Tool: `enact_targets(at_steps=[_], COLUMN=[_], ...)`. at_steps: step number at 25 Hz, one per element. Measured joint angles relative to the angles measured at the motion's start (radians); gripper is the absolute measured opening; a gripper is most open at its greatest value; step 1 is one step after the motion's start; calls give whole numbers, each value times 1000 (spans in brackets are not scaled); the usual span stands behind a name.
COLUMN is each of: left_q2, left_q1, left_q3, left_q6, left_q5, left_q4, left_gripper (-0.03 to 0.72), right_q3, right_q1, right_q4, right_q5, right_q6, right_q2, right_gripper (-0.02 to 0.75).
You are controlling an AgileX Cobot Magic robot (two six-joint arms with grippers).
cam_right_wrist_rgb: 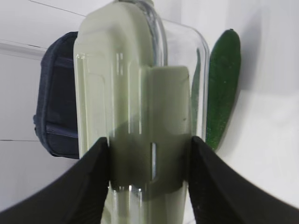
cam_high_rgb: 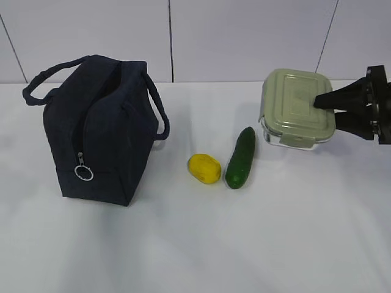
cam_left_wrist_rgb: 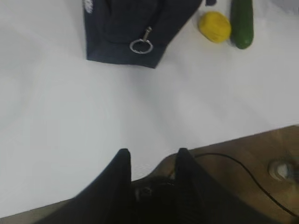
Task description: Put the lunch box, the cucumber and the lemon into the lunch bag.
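The lunch box (cam_high_rgb: 297,107), clear with a sage-green lid, is at the right, tilted so its lid faces the camera. My right gripper (cam_high_rgb: 333,113) is shut on its right side, one finger on the lid and one underneath. In the right wrist view the fingers (cam_right_wrist_rgb: 100,158) flank the box (cam_right_wrist_rgb: 140,93) at its clip. The cucumber (cam_high_rgb: 241,157) and the lemon (cam_high_rgb: 204,168) lie side by side at mid-table. The navy lunch bag (cam_high_rgb: 98,128) stands at the left, its top gaping, its ring pull (cam_high_rgb: 84,173) hanging low. My left gripper (cam_left_wrist_rgb: 152,156) is open and empty by the table's front edge.
A white cloth (cam_high_rgb: 195,244) covers the table. A white panelled wall (cam_high_rgb: 214,36) stands behind. In the left wrist view a wooden surface (cam_left_wrist_rgb: 233,163) with a black cable (cam_left_wrist_rgb: 247,175) lies past the cloth's front edge. That view also shows the bag (cam_left_wrist_rgb: 135,23), lemon (cam_left_wrist_rgb: 215,26) and cucumber (cam_left_wrist_rgb: 242,21).
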Motion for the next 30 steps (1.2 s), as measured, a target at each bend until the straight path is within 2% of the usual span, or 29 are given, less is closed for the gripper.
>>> enact_targets(at_steps=[3, 7, 14, 19, 21, 30], left_q2=[90, 194, 379, 549, 614, 910], left_q1=[0, 0, 0, 0, 0, 0], left_q3=[0, -40, -243, -372, -423, -679], left_q6=[67, 135, 218, 259, 274, 297], left_q5=[-39, -94, -120, -135, -139, -125], left_q4=[-66, -86, -80, -73, -73, -93], left_gripper=[237, 244, 258, 347, 362, 368], right_q3=[0, 0, 2, 4, 4, 4], right_q1=[22, 73, 136, 163, 175, 221], right_q4=[0, 0, 28, 42, 64, 143], right_q5=[0, 7, 15, 15, 15, 15], right_q6=[21, 45, 65, 74, 78, 86], right_q2=[-38, -77, -102, -104, -104, -105], right_gripper=[382, 382, 382, 382, 382, 382])
